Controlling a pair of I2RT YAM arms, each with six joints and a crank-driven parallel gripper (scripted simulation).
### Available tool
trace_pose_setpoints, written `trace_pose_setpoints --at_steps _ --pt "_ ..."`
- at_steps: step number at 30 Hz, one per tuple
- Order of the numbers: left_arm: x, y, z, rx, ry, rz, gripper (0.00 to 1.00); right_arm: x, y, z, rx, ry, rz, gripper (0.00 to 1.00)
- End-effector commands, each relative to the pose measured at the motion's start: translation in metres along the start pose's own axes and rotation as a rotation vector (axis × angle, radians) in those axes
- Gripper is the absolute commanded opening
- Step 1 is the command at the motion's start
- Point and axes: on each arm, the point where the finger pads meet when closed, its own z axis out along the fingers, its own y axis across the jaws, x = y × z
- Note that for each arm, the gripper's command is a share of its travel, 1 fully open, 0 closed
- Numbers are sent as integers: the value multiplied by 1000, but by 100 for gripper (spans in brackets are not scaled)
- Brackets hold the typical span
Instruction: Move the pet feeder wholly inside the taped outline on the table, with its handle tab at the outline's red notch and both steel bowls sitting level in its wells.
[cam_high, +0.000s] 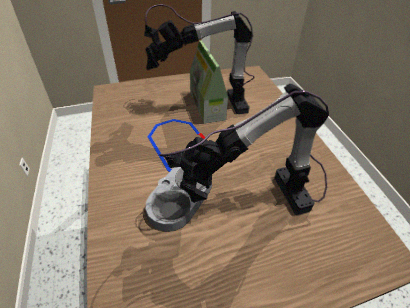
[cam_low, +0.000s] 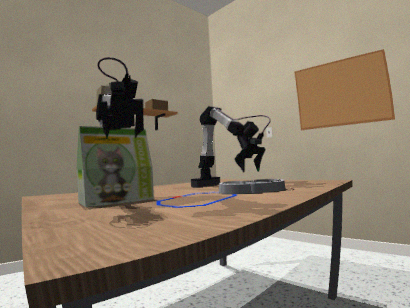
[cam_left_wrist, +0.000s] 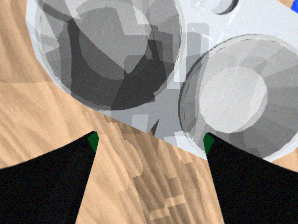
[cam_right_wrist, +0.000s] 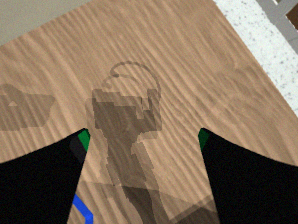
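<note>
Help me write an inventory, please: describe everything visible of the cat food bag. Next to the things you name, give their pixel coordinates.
The cat food bag (cam_high: 209, 95) (cam_low: 115, 172) is tall and pale green, box-like below and narrowing to a darker green top ridge. It looks like printed paper or card. Its front shows a gray cat in a round green panel, under a yellow band, with lettering down one edge. It stands upright on the table (cam_high: 250, 270) (cam_low: 65, 235) (cam_left_wrist: 30, 125) (cam_right_wrist: 190, 50), outside the blue outline (cam_high: 174, 120) (cam_low: 182, 206) (cam_left_wrist: 296, 6) (cam_right_wrist: 82, 207). No gripper holds it.

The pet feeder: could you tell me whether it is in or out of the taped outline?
Out: the feeder sits mostly beyond the outline's near end.
</note>
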Motion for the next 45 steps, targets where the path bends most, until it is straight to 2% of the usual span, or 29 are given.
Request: trace_pose_setpoints --at_steps 1,3,6,10,17,18,20,26,31,33,35,37,38,42,45 --pt "-51 -8 31 -105 -207 -66 100 -51 44 -25 -69 -284 -84 100" --pt "-51 -8 31 -105 -207 -66 100 -51 44 -25 -69 -284 -84 100" --pt "-64 -31 46 -90 -241 -51 100 -55 97 -58 -171 -387 -134 100" --pt "-80 -52 58 -74 -277 -33 100 -54 157 -114 -306 -517 -173 100" --pt "-78 -62 67 -60 -259 -20 100 -35 228 -228 -538 -705 -173 100" --pt "-85 -63 60 -60 -279 -19 100 -32 234 -245 -570 -728 -165 100" --pt "-85 -63 60 -60 -279 -19 100 -32 234 -245 -570 -728 -165 100" --pt "-85 -63 60 -59 -278 -17 100 -6 249 -346 -760 -825 -89 100" --pt "-85 -64 60 -56 -278 -16 100 52 239 -388 -859 -773 -55 100" --pt "-79 -62 62 -66 -259 -38 76 77 232 -398 -894 -750 -62 100" --pt "-63 -62 69 -83 -186 -90 51 98 225 -406 -925 -729 -71 100" --pt "-63 -62 69 -83 -186 -90 51 98 225 -406 -925 -729 -71 100" --pt "-59 -63 70 -97 -160 -125 39 107 221 -409 -939 -720 -75 100" --pt "-51 -63 76 -203 -34 -337 39 143 202 -421 -1003 -686 -95 100" --pt "-59 -67 81 -257 -5 -426 39 163 193 -426 -1039 -669 -118 100"
